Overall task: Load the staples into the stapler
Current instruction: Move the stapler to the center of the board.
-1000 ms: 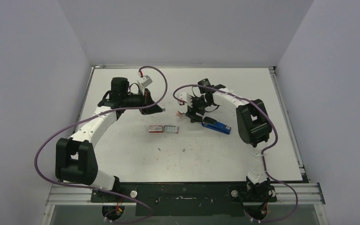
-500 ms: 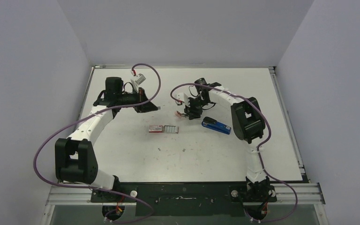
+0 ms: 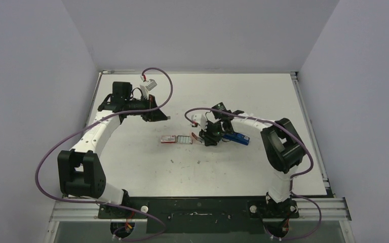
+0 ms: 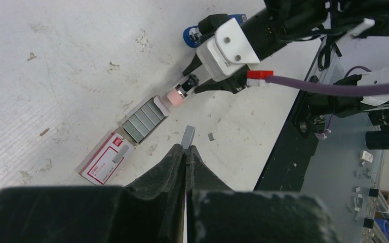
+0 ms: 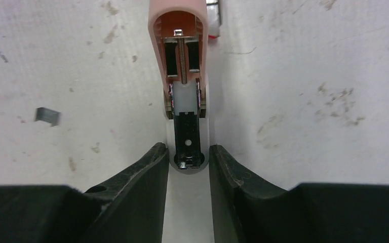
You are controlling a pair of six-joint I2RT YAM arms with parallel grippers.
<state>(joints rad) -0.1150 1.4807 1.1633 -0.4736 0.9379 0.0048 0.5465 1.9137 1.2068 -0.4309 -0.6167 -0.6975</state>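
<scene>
My left gripper (image 4: 186, 148) (image 3: 166, 117) is shut on a short grey strip of staples (image 4: 188, 136), held above the table at back left. The red-and-white staples box (image 4: 104, 162) (image 3: 168, 139) lies open at mid-table with several strips (image 4: 143, 120) in its tray. My right gripper (image 5: 188, 149) (image 3: 207, 136) has its fingertips against the rounded white base end of a small pink stapler (image 5: 178, 30) (image 4: 174, 97). That stapler is opened, showing its spring and black channel. The blue stapler (image 3: 235, 137) lies flat just right of that gripper.
A loose staple bit (image 5: 47, 116) (image 4: 210, 136) lies on the scuffed white table (image 3: 147, 167). The table's black front edge (image 3: 197, 205) carries both arm bases. Grey walls close in the back and sides.
The right gripper came toward the near side and closer to the staples box, its jaws narrowing around the pink stapler, which shifted with it. The left gripper drew back slightly to the left.
</scene>
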